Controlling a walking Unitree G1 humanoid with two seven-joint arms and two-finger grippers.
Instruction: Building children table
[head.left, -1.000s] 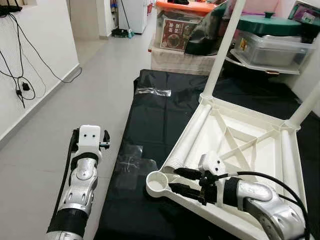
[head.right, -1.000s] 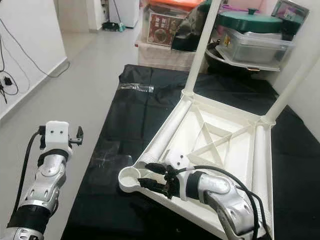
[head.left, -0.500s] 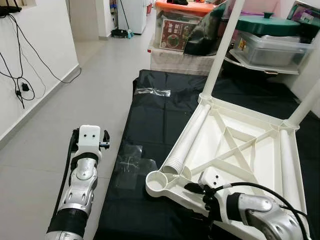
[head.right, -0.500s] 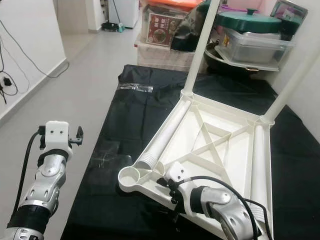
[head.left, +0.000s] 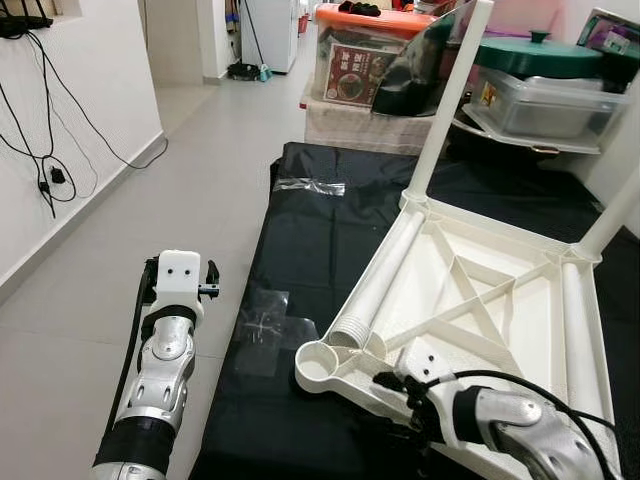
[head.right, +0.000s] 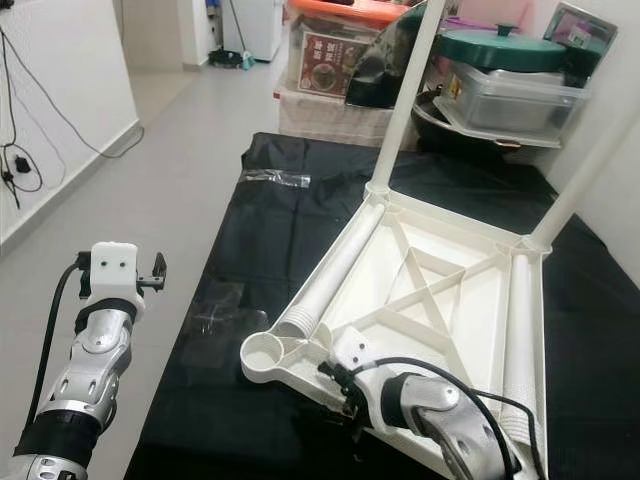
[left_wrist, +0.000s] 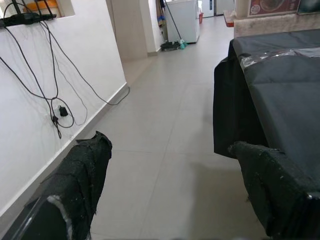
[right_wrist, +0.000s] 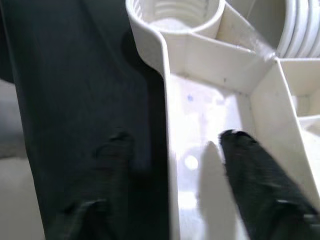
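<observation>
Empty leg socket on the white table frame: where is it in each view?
Left eye: socket, bottom centre, near corner of frame.
Right eye: socket, lower left of centre.
Left wrist: not in it.
Right wrist: socket, beyond the right gripper.
Shared landmark: loose ribbed leg beside the socket.

A green-lidded pot sits on clear storage boxes beyond the black sheet's far edge, cables trailing down the wall.
</observation>
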